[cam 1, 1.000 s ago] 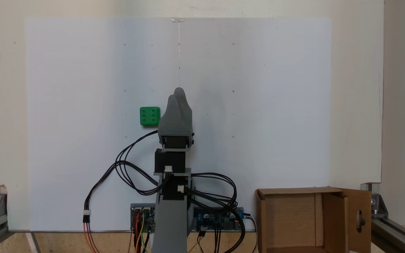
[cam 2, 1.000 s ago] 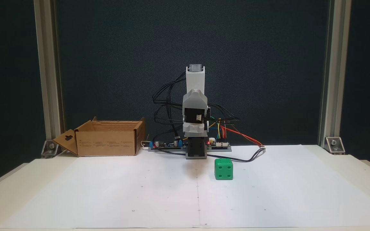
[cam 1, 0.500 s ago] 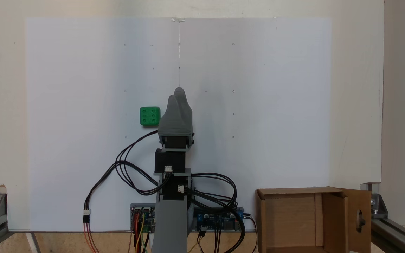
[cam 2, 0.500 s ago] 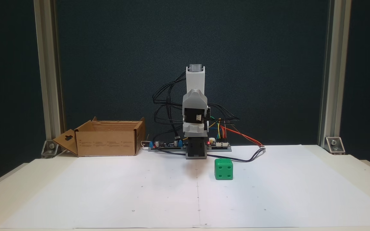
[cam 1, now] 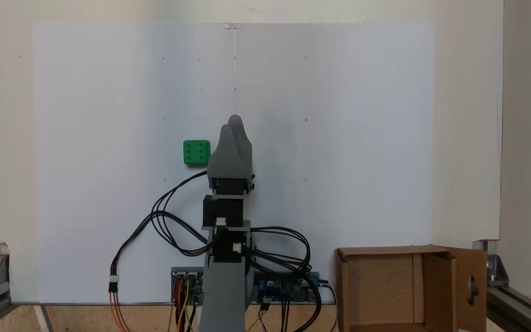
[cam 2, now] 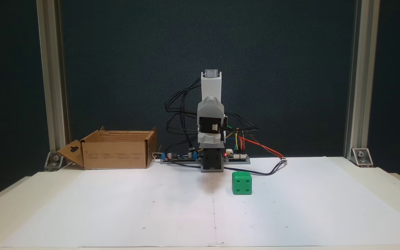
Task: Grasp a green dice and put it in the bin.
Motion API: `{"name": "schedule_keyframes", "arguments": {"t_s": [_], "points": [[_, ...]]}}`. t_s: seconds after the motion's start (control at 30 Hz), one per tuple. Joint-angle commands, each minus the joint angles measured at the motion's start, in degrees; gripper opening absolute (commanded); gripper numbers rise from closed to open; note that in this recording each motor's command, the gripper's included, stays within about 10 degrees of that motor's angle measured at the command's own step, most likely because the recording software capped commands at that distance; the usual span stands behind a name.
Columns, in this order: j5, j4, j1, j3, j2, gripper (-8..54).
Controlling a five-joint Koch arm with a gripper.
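While the green dice (cam 1: 197, 152) is sitting flat on the white paper sheet (cam 1: 339, 138), square to the paper's edges with its six-pip face turned up, your gripper (cam 1: 234, 121) is hanging just beside it without touching, its tips partly open with nothing between them. In a fixed view, the dice (cam 2: 242, 183) is showing you its four-pip face. The bin (cam 2: 116, 153) is standing well apart with its flaps folded out.

One green dice (cam 1: 196, 152) (cam 2: 241, 183). One cardboard bin (cam 1: 385, 290) (cam 2: 115, 154). One arm (cam 1: 228, 221) (cam 2: 211, 121), with one hand (cam 1: 234, 121). One white paper sheet (cam 1: 339, 138) (cam 2: 151, 215). Two circuit boards (cam 1: 288, 287) (cam 1: 183, 286).
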Motion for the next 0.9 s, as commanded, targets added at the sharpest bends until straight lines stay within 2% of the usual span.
{"name": "schedule_keyframes", "arguments": {"t_s": [0.0, 0.73, 0.87], "points": [[2.2, -3.43, 0.53, 2.64, 6.06, 44.6], [1.49, -2.81, 0.44, 1.93, 6.06, 42.6], [1.41, 6.77, 0.44, -2.37, 6.06, 41.8]]}}
